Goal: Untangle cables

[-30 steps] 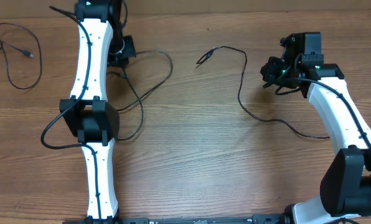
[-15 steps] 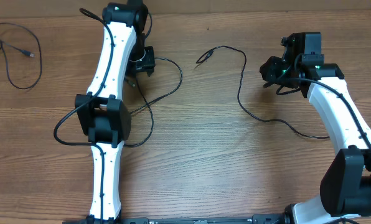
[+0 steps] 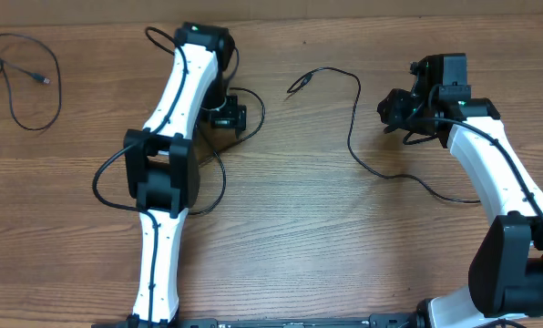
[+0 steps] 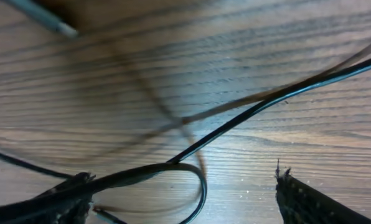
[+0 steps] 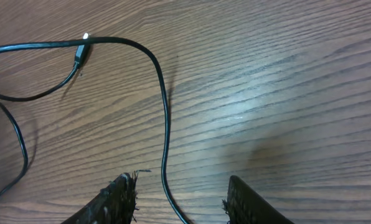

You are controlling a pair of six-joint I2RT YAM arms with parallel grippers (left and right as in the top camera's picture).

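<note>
Three thin black cables lie apart on the wooden table. One cable curls round my left gripper; in the left wrist view its loop lies loose between the wide-apart fingers, so this gripper is open. A second cable runs from its plug toward my right gripper. In the right wrist view that cable passes between the parted fingers without touching either, and this gripper is open. The third cable lies at the far left.
The left arm stretches up the table's left half, with its own thicker black cable looping out beside its elbow. The right arm comes in from the lower right. The table's far edge runs just beyond the cables.
My left gripper swung to the right and opened, letting go of its cable, which shifted right with it. My right gripper opened over its cable and stayed in place.
</note>
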